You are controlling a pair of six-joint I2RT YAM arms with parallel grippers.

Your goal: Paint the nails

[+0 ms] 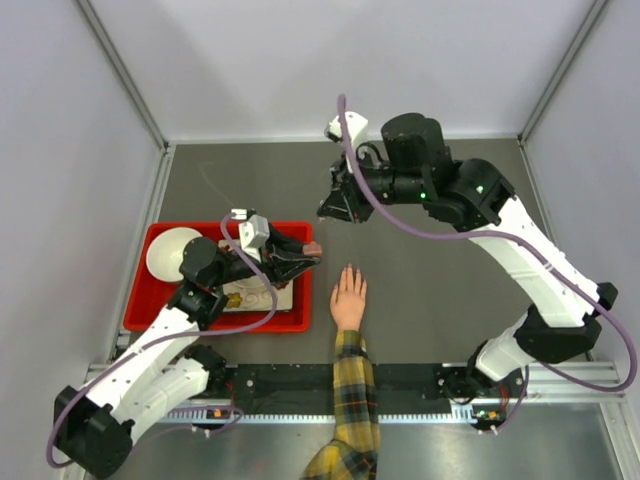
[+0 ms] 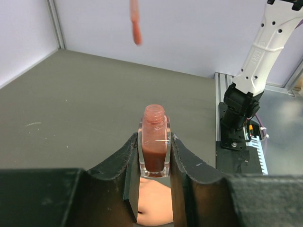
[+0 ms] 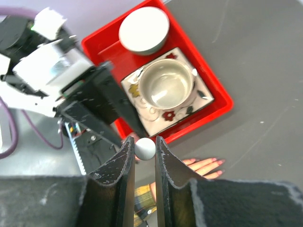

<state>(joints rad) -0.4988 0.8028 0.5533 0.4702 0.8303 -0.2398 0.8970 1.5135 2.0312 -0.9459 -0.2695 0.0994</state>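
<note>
Grey tabletop with a red tray at left, carrying a white dish and a bowl on a flowered plate. The person's hand, in a plaid sleeve, lies flat and palm down just right of the tray, between the two arms, so that the nails face upward within reach; two of them show pink in the right wrist view. The left hand is clamped on the open polish bottle, holding it upright near the tray's right edge, presumably so that nothing spills and the neck stays accessible for dipping. The right hand is closed on the round white brush cap; the reddish brush hangs above the bottle, apart from the fingers, judged to be between dipping and application.
</note>
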